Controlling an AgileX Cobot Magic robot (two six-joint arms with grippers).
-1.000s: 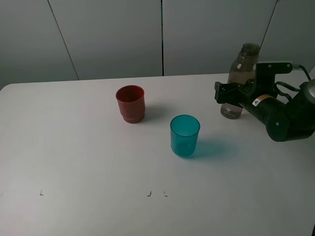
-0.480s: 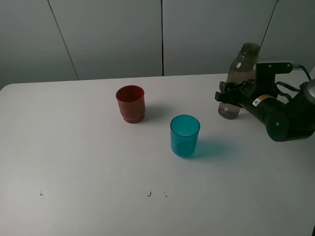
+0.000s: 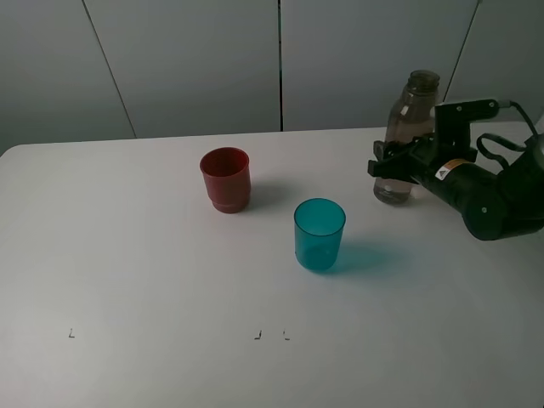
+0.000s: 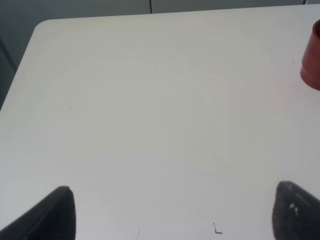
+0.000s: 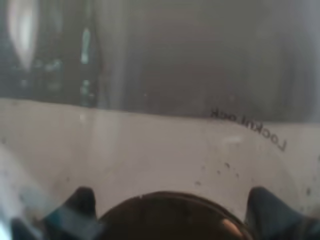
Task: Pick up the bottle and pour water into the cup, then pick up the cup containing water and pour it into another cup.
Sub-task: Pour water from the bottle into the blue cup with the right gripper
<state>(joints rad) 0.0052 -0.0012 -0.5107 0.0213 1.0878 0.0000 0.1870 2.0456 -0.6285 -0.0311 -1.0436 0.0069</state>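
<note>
The left gripper (image 4: pixel 175 214) hangs over bare table with its jaws spread wide, holding nothing. The red cup (image 3: pixel 225 179) stands upright left of centre. The teal cup (image 3: pixel 320 235) is near it, further right and closer to the front, also upright, and looks empty. At the far right, towards the back, is the bottle (image 3: pixel 405 136), uncapped and leaning slightly. The right gripper (image 3: pixel 393 167) is pinching its lower body from the side. I cannot tell whether its base is touching the table.

The bottle is probably thin, smooth plastic: light, a bit slippery, and likely to flex under a hard squeeze. A low hold leaves the tall neck free to swing, so tilting should be slow. How much water it holds is unclear. The cups look stiff and light, best gripped around the wall.

The table (image 3: pixel 127 255) is plain white, flat and matt, with small marks (image 3: pixel 71 333) near the front. Behind it is a grey panelled wall (image 3: pixel 195 59)
</note>
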